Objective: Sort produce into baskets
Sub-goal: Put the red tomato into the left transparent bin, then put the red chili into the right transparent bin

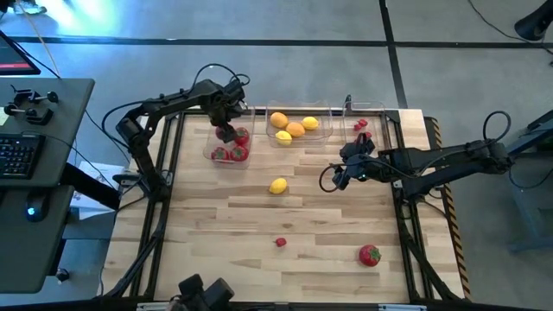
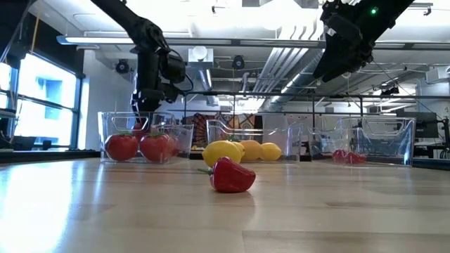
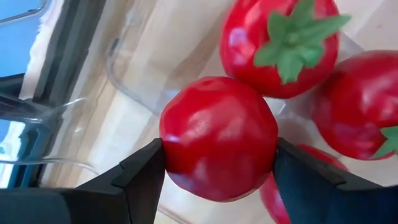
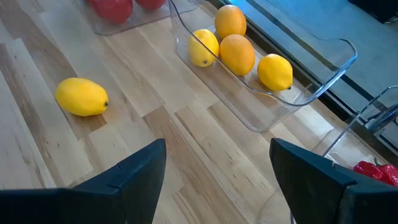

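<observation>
My left gripper [image 1: 226, 132] is shut on a red tomato [image 3: 217, 137] over the left clear bin [image 1: 216, 157], which holds other red tomatoes with green tops [image 3: 283, 43]. My right gripper [image 1: 340, 177] is open and empty above the table, right of a yellow lemon [image 1: 277, 185] that lies on the wood; the lemon also shows in the right wrist view [image 4: 81, 97]. The middle bin [image 4: 298, 99] holds several yellow and orange citrus fruits [image 1: 292, 128]. The right bin [image 1: 367, 111] holds small red peppers [image 1: 361, 125]. My left gripper pinches the tomato by its two opposite round sides [image 3: 169, 155] between its two fingers [image 3: 146, 174], which come from above and point down. The tomato sits above the other tomatoes in the bin; I cannot tell whether it touches them.
A small red pepper [image 1: 281, 243] and a red tomato [image 1: 370, 255] lie loose near the table's near edge; the pepper shows large in the low view [image 2: 232, 176]. Bare wood lies between them and the bins. A desk with a keyboard [image 1: 17, 155] stands left of the table.
</observation>
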You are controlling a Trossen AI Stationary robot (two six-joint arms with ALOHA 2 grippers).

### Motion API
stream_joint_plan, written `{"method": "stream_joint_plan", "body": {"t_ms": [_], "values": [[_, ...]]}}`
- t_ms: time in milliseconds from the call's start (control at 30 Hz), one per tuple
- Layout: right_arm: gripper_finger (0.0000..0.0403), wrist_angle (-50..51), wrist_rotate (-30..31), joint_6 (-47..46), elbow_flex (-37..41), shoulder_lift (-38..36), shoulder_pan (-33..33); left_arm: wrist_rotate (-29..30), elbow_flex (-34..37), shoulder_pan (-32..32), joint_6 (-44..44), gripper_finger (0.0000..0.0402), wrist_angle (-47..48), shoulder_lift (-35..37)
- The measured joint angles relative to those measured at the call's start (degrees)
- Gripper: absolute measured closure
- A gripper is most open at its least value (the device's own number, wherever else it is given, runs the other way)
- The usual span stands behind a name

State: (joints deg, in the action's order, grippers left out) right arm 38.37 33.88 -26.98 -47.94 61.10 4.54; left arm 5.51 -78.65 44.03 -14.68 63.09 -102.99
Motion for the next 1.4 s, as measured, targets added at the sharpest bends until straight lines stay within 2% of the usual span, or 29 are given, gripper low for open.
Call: {"method": "stream_joint_plan", "body": {"t_ms": [233,400,833,1167,1400], "values": [[0.0124,0.0,0.0,0.0,0.0,0.0,0.0,5.4,0.0,-1.2,0.0,0.0135,-0.3,0.0],[0.0124,0.0,-1.3,0.0,0.0,0.0,0.0,5.6,0.0,-2.2,-0.4,0.0119,-0.3,0.0],[0.0124,0.0,-1.3,0.0,0.0,0.0,0.0,5.1,0.0,-3.2,-0.9,0.0114,0.5,0.0],[0.0124,0.0,-1.3,0.3,0.0,0.0,0.0,5.0,0.1,-3.2,-3.5,0.0069,1.8,0.0],[0.0124,0.0,-1.3,0.5,0.0,0.0,0.0,5.1,-0.3,-3.2,-2.2,0.0064,2.5,0.8]]}}
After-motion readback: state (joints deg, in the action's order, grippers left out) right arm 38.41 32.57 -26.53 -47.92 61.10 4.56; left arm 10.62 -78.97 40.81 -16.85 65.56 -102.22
